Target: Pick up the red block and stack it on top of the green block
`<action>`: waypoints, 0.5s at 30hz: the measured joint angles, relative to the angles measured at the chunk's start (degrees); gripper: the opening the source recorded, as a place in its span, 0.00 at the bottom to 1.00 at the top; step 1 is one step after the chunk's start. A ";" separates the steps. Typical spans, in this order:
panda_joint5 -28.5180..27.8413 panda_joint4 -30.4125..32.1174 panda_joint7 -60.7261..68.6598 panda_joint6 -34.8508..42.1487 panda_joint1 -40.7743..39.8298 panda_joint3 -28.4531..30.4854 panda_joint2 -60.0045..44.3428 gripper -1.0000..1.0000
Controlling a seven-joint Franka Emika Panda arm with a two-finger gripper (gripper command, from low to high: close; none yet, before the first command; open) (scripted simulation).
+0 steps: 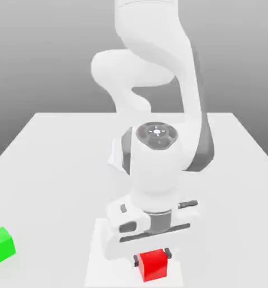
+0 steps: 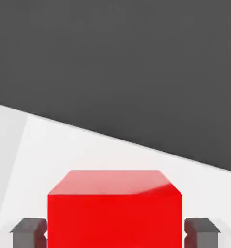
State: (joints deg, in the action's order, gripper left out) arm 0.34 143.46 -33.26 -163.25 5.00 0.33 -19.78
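The red block (image 1: 153,265) sits near the table's front edge, directly under the arm's hand. My gripper (image 1: 152,257) straddles it, one dark finger (image 1: 136,260) on each side, pressed against its side faces. In the hand view the red block (image 2: 115,208) lies between the two grey fingertips (image 2: 29,232), which meet its left and right faces; the gripper (image 2: 115,233) is shut on it. Whether the block is off the surface cannot be told. The green block (image 1: 1,245) rests on the table far to the exterior view's left, well apart from the gripper.
The white table (image 1: 57,169) stretches back behind the arm. Its front edge is close to the red block, and the hand view has the table edge (image 2: 137,145) with dark floor beyond. The arm's white body (image 1: 153,163) towers over the middle.
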 joint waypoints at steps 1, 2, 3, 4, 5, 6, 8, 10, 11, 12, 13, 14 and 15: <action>-0.02 0.00 -0.02 0.01 -0.01 -0.01 0.00 0.00; -0.02 -0.14 -0.02 -0.79 -0.04 -0.05 -0.95 0.00; -0.05 -0.05 -0.03 -0.32 -0.04 -0.05 -0.39 0.00; -0.09 0.16 -0.06 0.80 -0.04 -0.04 0.93 0.00; -0.13 0.42 -0.08 2.23 -0.04 -0.03 2.62 0.00; -0.18 0.71 -0.11 3.83 -0.07 -0.05 4.51 0.00; -0.15 1.24 -0.16 7.16 -0.23 0.09 8.36 0.00; 0.78 0.28 -0.70 9.16 -2.93 2.70 9.29 0.00; 1.30 -0.26 -0.99 9.88 -4.42 4.15 9.39 0.00; 1.81 -0.79 -1.28 10.52 -5.89 5.60 9.44 0.00; 2.30 -1.30 -1.57 11.12 -7.37 7.03 9.47 0.00; 2.80 -1.79 -1.84 11.69 -8.85 8.48 9.51 0.00; 3.27 -2.26 -2.14 12.27 -10.32 9.94 9.55 0.00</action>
State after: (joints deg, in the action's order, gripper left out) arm 3.61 141.20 -35.40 -150.98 -5.33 10.27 -10.22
